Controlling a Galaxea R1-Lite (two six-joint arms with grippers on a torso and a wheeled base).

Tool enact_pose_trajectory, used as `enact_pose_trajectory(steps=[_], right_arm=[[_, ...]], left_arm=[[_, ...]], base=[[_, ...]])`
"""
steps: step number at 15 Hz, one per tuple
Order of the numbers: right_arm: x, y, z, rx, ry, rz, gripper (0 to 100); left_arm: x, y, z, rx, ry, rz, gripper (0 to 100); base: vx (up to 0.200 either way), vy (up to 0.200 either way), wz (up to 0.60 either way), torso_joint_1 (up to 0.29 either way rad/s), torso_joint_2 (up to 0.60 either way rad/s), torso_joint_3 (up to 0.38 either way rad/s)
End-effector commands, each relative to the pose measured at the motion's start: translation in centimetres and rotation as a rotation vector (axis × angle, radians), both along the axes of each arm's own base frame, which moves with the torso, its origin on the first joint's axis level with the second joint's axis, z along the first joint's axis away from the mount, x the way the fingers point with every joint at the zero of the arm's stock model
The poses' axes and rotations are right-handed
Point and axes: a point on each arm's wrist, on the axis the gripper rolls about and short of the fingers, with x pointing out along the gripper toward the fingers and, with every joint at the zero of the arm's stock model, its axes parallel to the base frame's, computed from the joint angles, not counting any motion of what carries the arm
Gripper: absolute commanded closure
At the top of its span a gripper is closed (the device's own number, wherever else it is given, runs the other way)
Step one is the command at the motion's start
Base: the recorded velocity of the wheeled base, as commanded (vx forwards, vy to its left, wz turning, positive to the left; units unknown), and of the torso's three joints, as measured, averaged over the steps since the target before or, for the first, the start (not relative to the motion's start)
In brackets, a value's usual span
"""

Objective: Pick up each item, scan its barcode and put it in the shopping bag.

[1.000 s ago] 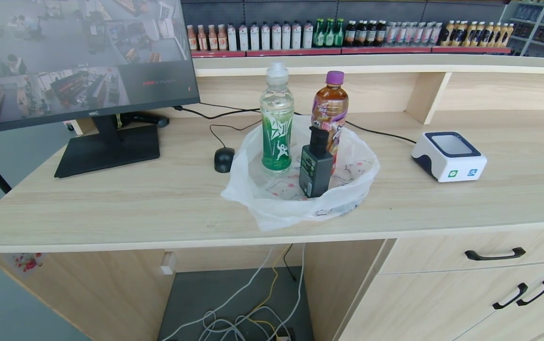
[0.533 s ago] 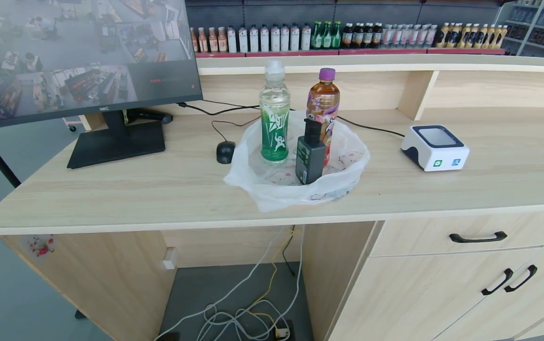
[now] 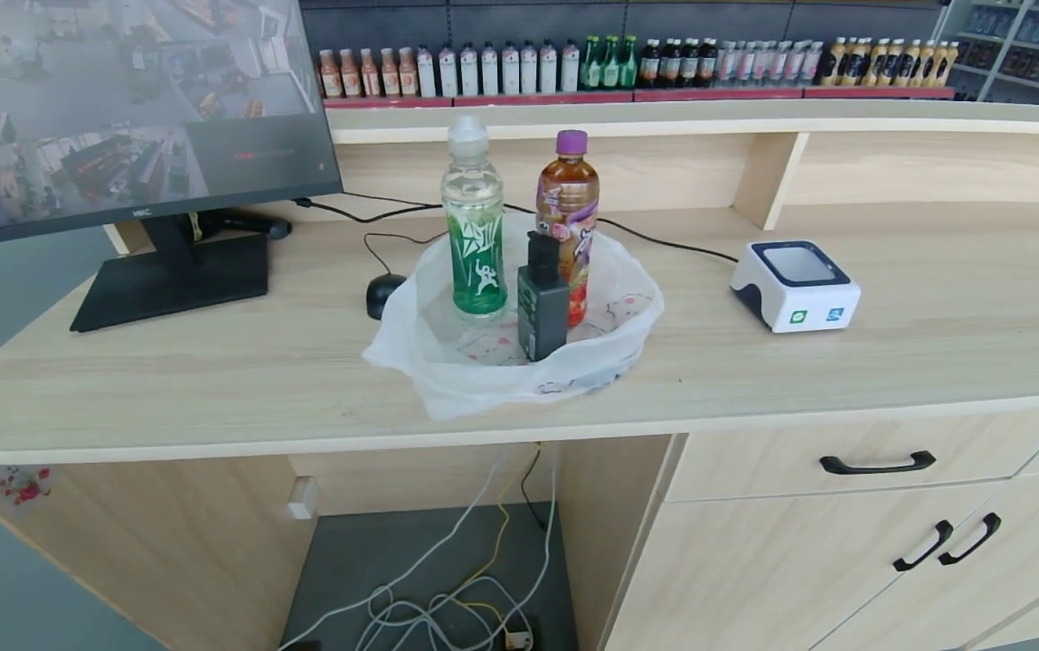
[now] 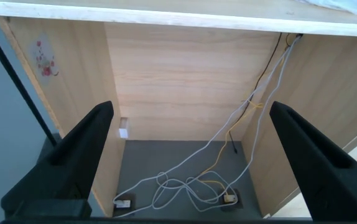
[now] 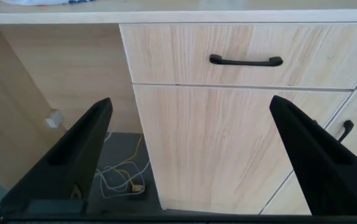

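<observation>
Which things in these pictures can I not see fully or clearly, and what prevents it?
1. Tea bottle: head view, its lower part is hidden behind the black pack.
2. Barcodes: head view, too small to find on any item.
3. Monitor: head view, cut off by the top and left edges.
4. Bag: left wrist view, nearly all of it is cut off by the top edge.

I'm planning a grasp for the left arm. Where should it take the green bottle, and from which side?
Grip the green bottle on its clear upper body, above the label, coming from the robot's left. It stands upright in the bag, and the tea bottle and dark box crowd its right side, so the left looks the freest approach.
</observation>
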Motion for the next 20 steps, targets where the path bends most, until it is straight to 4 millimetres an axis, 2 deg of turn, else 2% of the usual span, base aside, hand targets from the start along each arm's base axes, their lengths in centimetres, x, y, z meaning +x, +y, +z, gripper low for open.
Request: enact_pose_trajectory(steps=[1,20], right_arm=[[0.01,0.0,0.01,0.0,0.001,0.0,0],[0.01,0.0,-0.01,-0.012,0.001,-0.002,0]], left_arm=[[0.0,0.0,0.0,-0.001,0.0,0.001,0],[0.0,0.0,0.0,-0.007,0.0,0.001,0]], base=[[0.0,-0.2,0.0,-0.002,0.0,0.002],[0.0,-0.2,0.0,0.002,0.0,0.0]])
